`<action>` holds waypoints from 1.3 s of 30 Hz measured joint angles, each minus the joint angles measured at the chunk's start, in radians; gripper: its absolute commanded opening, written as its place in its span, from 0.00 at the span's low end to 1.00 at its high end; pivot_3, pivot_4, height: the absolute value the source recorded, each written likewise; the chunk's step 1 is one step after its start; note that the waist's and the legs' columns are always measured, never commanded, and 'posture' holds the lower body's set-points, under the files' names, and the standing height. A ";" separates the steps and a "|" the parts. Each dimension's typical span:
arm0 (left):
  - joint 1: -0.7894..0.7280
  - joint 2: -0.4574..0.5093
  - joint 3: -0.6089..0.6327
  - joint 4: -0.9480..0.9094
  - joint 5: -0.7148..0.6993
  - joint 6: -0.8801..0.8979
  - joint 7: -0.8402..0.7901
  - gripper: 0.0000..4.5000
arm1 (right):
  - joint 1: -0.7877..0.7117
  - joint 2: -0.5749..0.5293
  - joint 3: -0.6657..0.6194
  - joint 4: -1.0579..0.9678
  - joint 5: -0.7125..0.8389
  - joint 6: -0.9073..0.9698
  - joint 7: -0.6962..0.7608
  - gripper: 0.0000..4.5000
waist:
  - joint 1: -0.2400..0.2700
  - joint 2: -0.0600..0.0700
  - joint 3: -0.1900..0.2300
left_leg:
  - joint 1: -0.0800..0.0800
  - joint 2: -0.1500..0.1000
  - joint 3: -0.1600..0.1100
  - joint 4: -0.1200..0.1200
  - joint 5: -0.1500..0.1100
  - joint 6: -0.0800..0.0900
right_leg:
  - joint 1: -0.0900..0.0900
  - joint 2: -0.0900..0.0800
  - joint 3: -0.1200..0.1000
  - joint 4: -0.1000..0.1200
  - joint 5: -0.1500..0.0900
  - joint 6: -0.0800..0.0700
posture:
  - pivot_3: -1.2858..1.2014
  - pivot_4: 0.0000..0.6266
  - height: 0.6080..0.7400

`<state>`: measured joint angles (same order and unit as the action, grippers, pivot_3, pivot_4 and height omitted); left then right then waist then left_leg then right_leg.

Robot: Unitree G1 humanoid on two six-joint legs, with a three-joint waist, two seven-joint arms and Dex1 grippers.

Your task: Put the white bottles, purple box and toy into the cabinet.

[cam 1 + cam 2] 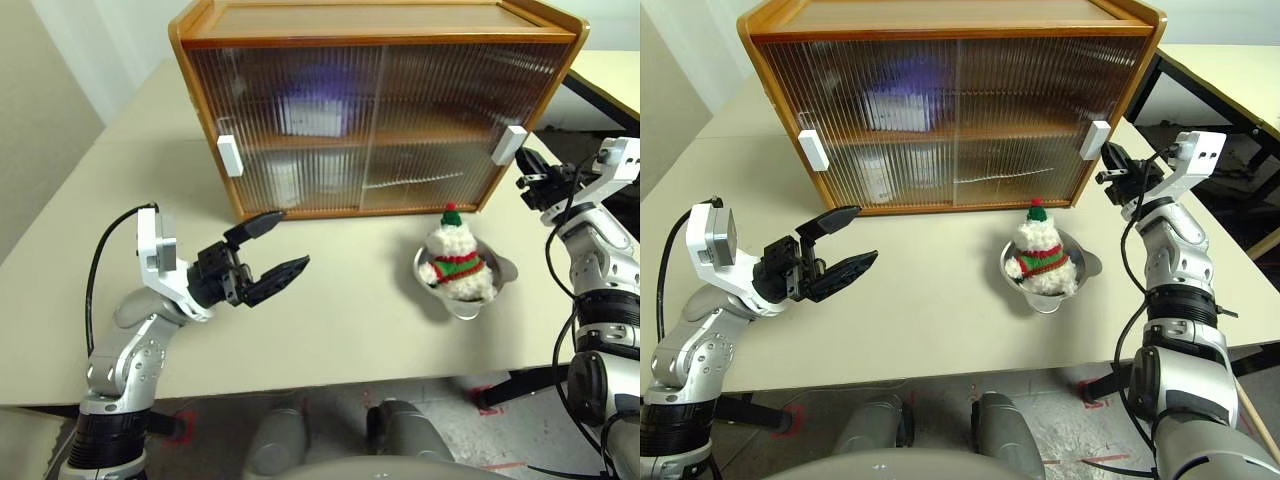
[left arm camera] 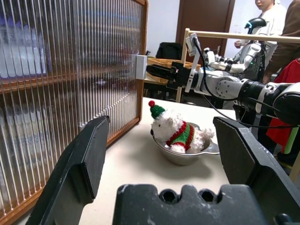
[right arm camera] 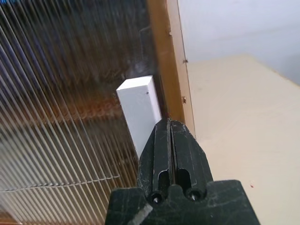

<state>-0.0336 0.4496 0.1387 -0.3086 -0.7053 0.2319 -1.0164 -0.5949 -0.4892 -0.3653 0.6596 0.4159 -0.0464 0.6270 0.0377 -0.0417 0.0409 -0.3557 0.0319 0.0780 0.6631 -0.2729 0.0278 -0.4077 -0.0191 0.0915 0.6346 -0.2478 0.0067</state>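
The cabinet [image 1: 375, 110] stands on the worktop [image 1: 330, 320], both sliding doors shut; the right gripper [image 3: 169, 123] – fingers pressed together – sits just beside the right door's white handle [image 3: 139, 110]; the left gripper [image 1: 272, 252] hovers spread wide, empty; the toy [image 1: 457, 262] sits in its bowl [image 1: 500, 268] before the cabinet.

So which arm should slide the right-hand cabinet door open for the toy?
Right, probably. The right claw, shut, is up beside that door's white handle. The left claw hangs open over the table, away from either handle, so it could take the toy afterwards.
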 measured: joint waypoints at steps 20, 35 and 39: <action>-0.001 -0.016 -0.019 0.000 0.001 -0.011 0.020 1.00 | -0.074 0.113 0.091 -0.016 -0.001 0.049 0.082 0.01 | -0.018 0.000 0.000 | 0.001 0.000 0.000 0.000 0.000 0.000 | -0.001 0.000 0.000 0.001 0.000 0.000 | 0.61 0.01 1.00; 0.002 -0.035 -0.020 0.009 0.001 -0.049 0.025 1.00 | -0.118 0.231 0.123 0.032 -0.010 0.043 0.134 0.01 | -0.021 0.000 0.000 | 0.001 0.001 0.000 0.000 0.000 0.000 | -0.001 0.002 0.000 0.003 0.001 -0.001 | 0.62 0.02 1.00; 0.008 -0.032 -0.017 0.014 0.008 -0.066 0.019 1.00 | -0.127 0.253 0.137 0.035 -0.010 0.043 0.165 0.01 | -0.020 0.001 0.001 | 0.001 0.001 0.000 0.000 0.000 0.000 | -0.001 0.001 0.000 0.003 0.001 -0.001 | 0.62 0.02 1.00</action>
<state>-0.0252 0.4173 0.1214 -0.2943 -0.6970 0.1660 -0.9972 -0.7218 -0.2361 -0.2281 0.6945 0.4055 -0.0032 0.7916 0.0182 -0.0410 0.0414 -0.3545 0.0330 0.0780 0.6630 -0.2728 0.0279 -0.4092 -0.0176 0.0915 0.6378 -0.2472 0.0058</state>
